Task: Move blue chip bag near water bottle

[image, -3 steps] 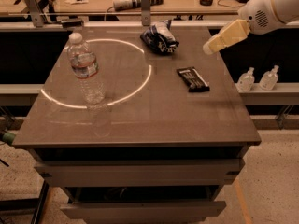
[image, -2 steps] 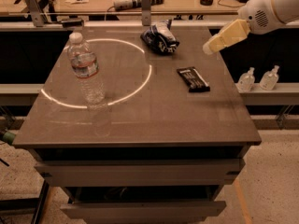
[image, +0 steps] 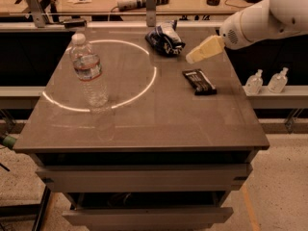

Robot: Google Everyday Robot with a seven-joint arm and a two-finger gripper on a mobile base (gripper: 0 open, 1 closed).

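Observation:
The blue chip bag (image: pixel 165 37) is a crumpled dark blue foil bag with white markings, lying at the far middle of the table top. The water bottle (image: pixel 88 71) stands upright at the left, clear with a white cap and a pale label. My gripper (image: pixel 193 57) is cream-coloured and reaches in from the upper right on a white arm. It hovers above the table, just right of and slightly nearer than the chip bag, and holds nothing that I can see. The bag and the bottle are far apart.
A flat black packet (image: pixel 199 81) with white stripes lies right of centre, below my gripper. The grey table (image: pixel 144 124) has drawers beneath and a bright ring of light (image: pixel 147 84) on top. Two small pump bottles (image: pixel 253 82) stand on a ledge at the right.
My gripper has moved left and a little down, closer to the blue chip bag. The bag, bottle and packet have not moved.

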